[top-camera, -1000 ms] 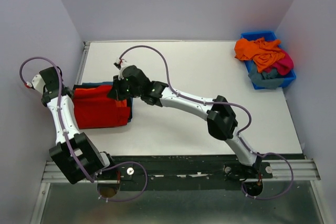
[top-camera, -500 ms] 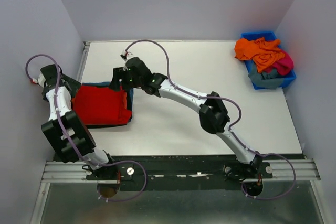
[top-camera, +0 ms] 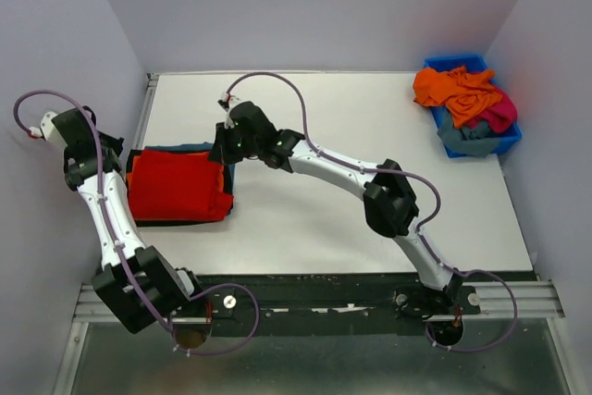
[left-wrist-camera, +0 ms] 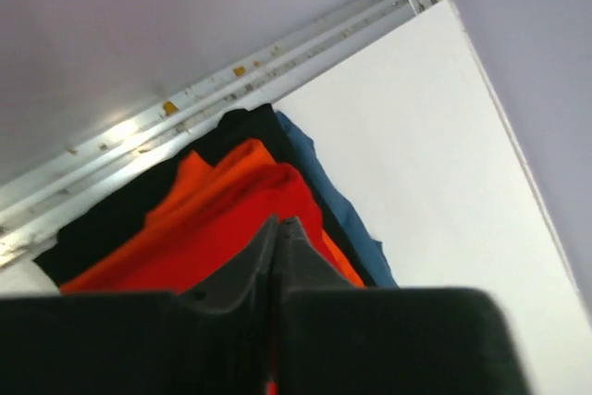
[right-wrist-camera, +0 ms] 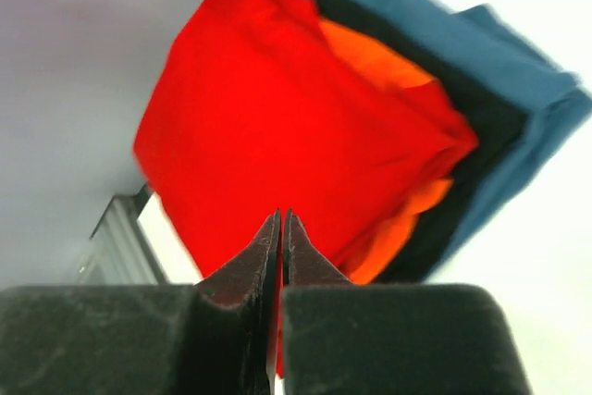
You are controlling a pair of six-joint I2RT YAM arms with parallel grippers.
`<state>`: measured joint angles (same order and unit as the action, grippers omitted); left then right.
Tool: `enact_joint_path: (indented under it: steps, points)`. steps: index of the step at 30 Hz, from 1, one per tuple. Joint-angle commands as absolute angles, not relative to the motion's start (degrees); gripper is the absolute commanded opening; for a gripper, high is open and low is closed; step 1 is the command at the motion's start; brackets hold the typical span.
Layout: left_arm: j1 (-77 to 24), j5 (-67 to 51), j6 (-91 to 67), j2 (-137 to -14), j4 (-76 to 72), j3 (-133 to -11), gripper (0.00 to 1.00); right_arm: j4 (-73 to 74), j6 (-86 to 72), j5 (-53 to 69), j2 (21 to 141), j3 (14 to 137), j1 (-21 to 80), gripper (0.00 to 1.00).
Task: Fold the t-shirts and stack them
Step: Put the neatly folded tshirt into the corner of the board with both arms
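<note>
A folded bright red t-shirt lies on top of a stack at the table's left, over an orange shirt, a black layer and a teal-blue shirt. The stack also shows in the right wrist view and the left wrist view. My left gripper is shut at the stack's left edge, its tips well above the red cloth. My right gripper is shut over the stack's far right corner, its tips above the red shirt. Neither holds cloth that I can see.
A blue plastic bin stands at the far right corner, holding a crumpled orange shirt, a magenta one and a grey one. A metal rail and the side wall run close along the stack's left side.
My left arm has moved up and towards the far side, its gripper now at the stack's left edge. My right gripper has shifted slightly right and back. The red shirt lies flatter on the stack.
</note>
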<state>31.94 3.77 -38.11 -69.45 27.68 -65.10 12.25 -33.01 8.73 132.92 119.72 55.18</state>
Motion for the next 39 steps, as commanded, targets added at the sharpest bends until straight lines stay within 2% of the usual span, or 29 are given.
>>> enact_joint_path:
  steps: [1,3,9,15,19,28,35,39]
  points:
    - [32.4,-3.3,-42.6,-75.0,25.9,-62.0,0.00,11.3,-35.4,18.2,132.8,120.9,58.4,0.04]
    - [32.3,-5.4,-44.5,-78.9,24.4,-61.8,0.00,10.4,-36.7,21.9,133.2,120.1,59.2,0.01]
    - [29.6,-6.0,-45.1,-87.8,22.2,-63.6,0.00,6.1,-38.4,27.3,134.2,112.4,61.1,0.01]
    - [28.4,-4.7,-45.7,-96.5,22.8,-64.9,0.00,6.2,-41.4,25.1,140.5,112.0,60.7,0.01]
    - [28.3,-3.5,-43.9,-97.0,25.0,-66.7,0.00,6.6,-42.2,24.4,140.8,110.4,59.4,0.01]
    - [26.1,-1.0,-39.3,-80.9,30.8,-68.6,0.00,3.3,-32.1,16.6,120.3,94.5,58.4,0.02]
    - [25.5,-2.7,-38.1,-61.4,32.9,-53.9,0.00,-2.5,-29.4,14.3,102.1,74.7,52.7,0.02]
    - [24.5,-5.7,-36.0,-49.7,31.8,-45.6,0.01,-3.1,-24.9,4.3,89.2,62.6,51.2,0.09]
